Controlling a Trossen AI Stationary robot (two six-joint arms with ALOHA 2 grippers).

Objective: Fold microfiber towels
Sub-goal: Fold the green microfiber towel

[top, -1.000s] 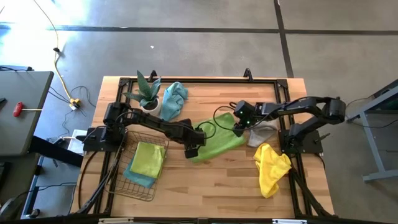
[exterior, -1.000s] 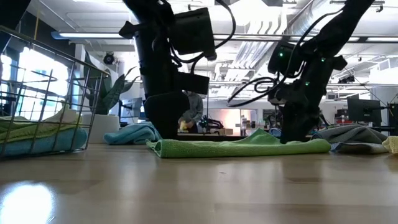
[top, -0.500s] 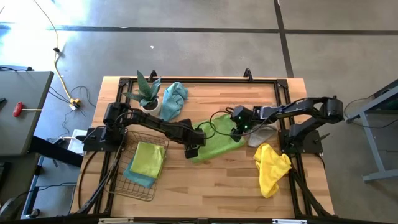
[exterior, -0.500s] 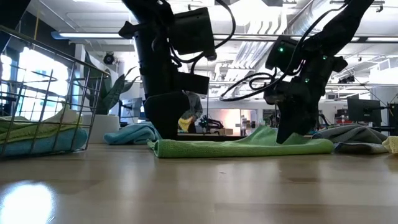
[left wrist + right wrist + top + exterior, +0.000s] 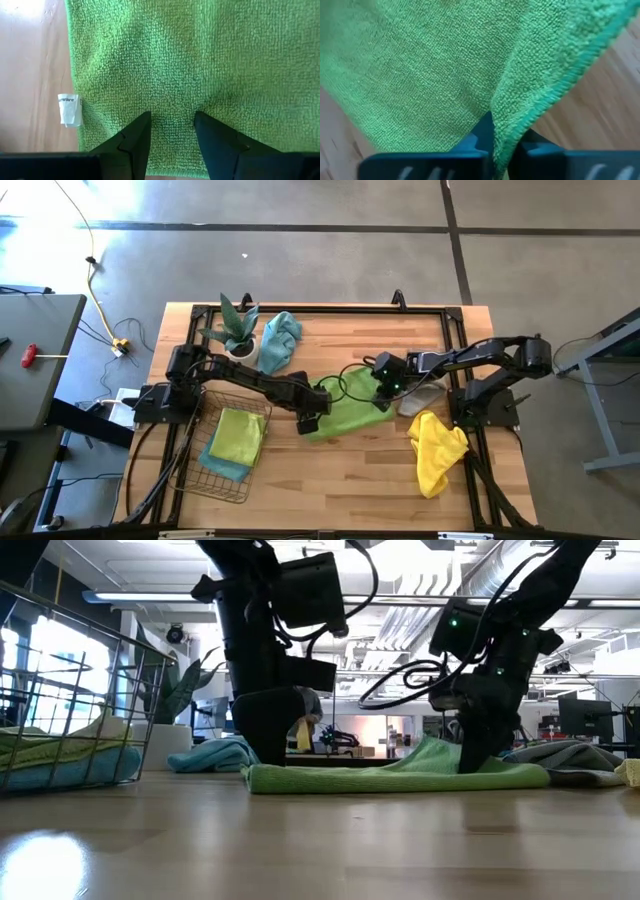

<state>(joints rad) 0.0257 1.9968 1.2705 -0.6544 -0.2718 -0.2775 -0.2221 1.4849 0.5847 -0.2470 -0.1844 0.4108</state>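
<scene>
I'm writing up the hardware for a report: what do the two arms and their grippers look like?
Both arms are black, jointed segments with looping black cables. The left gripper has two dark, tapered, wedge-shaped fingers. The right gripper has matching dark fingers. In the low view, small green lights glow on the right arm's wrist housing.

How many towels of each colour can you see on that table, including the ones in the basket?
Lime green: 2, one spread on the table, one in the wire basket.
Teal blue: 2, one by the potted plant, one under the green in the basket.
Yellow: 1.
Pale grey: 1.
Total: 6 towels.
</scene>
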